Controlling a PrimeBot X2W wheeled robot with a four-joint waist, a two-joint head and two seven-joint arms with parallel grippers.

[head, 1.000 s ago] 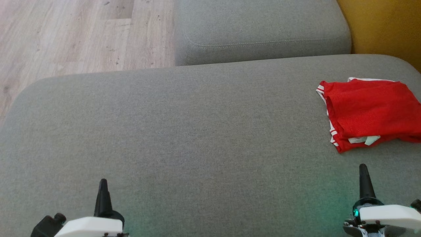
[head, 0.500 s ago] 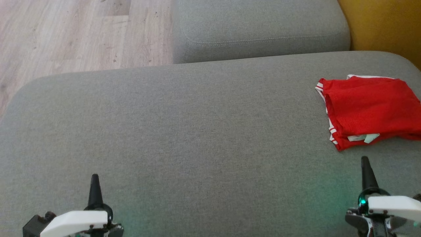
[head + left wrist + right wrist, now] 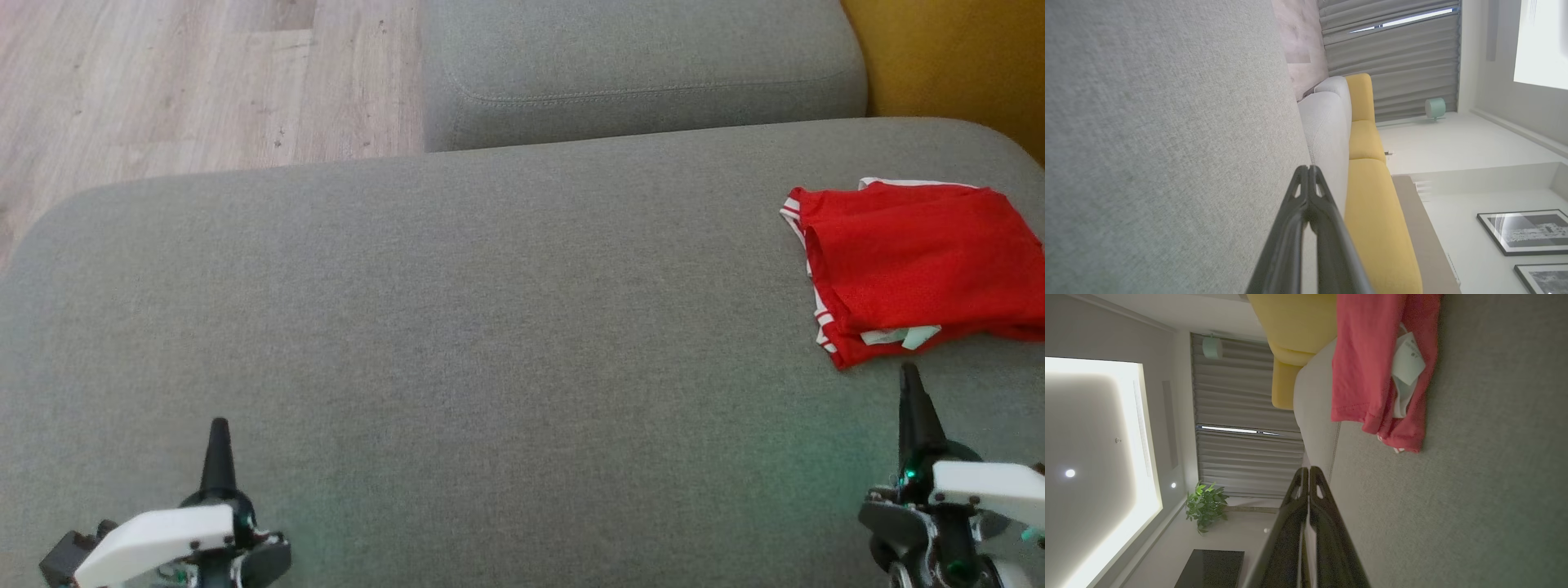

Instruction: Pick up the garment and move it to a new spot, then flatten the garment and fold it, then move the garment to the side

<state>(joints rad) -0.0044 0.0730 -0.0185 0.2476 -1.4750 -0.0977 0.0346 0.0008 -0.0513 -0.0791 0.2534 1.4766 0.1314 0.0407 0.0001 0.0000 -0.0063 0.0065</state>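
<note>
The garment (image 3: 914, 265) is red with white striped trim and lies folded at the right edge of the grey cushion (image 3: 490, 327), a white label sticking out of its near edge. In the right wrist view the garment (image 3: 1372, 363) shows at the top with the same label. My right gripper (image 3: 909, 376) is shut, its tip just short of the garment's near edge, apart from it. My left gripper (image 3: 219, 429) is shut at the lower left over bare cushion, holding nothing. Both pairs of fingertips meet in the wrist views: left gripper (image 3: 1308, 169), right gripper (image 3: 1307, 470).
A second grey cushion (image 3: 645, 65) lies beyond the first. Wooden floor (image 3: 163, 82) shows at the upper left and a yellow sofa part (image 3: 963, 57) at the upper right. The yellow sofa (image 3: 1372, 196) also shows in the left wrist view.
The head view has shifted a little. Both grippers stay shut; the right tip now stands closer to the garment's near edge, and the left gripper sits further left.
</note>
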